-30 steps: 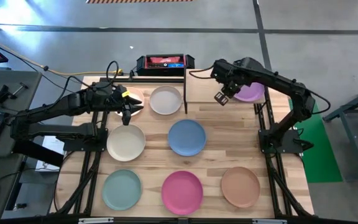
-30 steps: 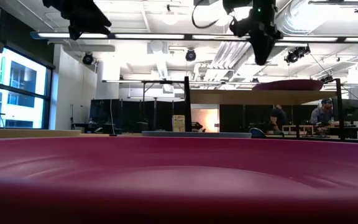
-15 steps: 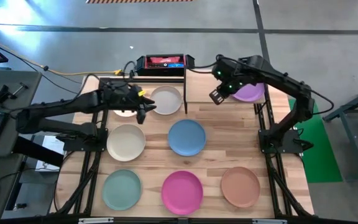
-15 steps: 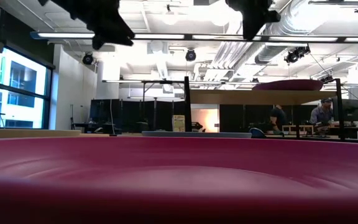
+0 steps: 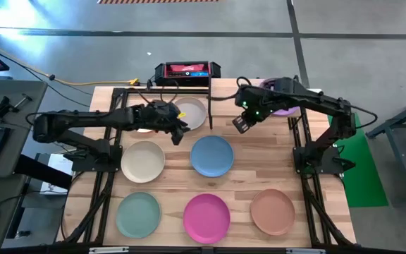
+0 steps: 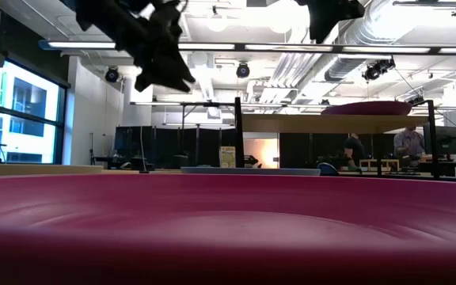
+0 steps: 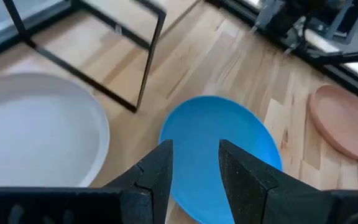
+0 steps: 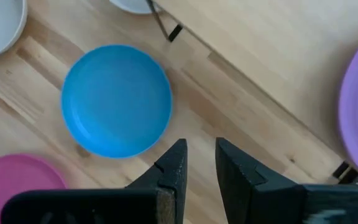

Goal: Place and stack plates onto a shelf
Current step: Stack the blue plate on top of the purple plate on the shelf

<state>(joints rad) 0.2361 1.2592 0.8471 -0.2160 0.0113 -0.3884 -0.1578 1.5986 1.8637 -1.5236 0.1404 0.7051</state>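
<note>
Several plates lie flat on the wooden table: grey-white (image 5: 189, 113), cream (image 5: 143, 161), blue (image 5: 212, 156), teal (image 5: 138, 215), magenta (image 5: 206, 217) and tan (image 5: 273, 211). My left arm mostly hides a pale pink one (image 5: 141, 128). A purple plate (image 5: 284, 107) rests on the shelf (image 5: 228, 102) at the far right. My left gripper (image 5: 178, 134) hovers open between the grey-white and blue plates; its wrist view looks past the gripper (image 7: 194, 165) onto the blue plate (image 7: 219, 143). My right gripper (image 5: 240, 125) hangs above the table before the shelf, slightly open with nothing between its fingers (image 8: 201, 162).
A black and red box (image 5: 187, 70) sits beyond the table's far edge. Black shelf posts (image 7: 145, 56) stand beside the grey-white plate (image 7: 36, 137). In the low view the magenta plate (image 6: 228, 229) fills the foreground; people sit far behind the shelf (image 6: 331, 123).
My left gripper has gone toward the table's right edge and down, from over the pale pink plate to the gap between the grey-white and blue plates. My right gripper has drawn away from the purple plate toward the left and near edges, rising a little and turning.
</note>
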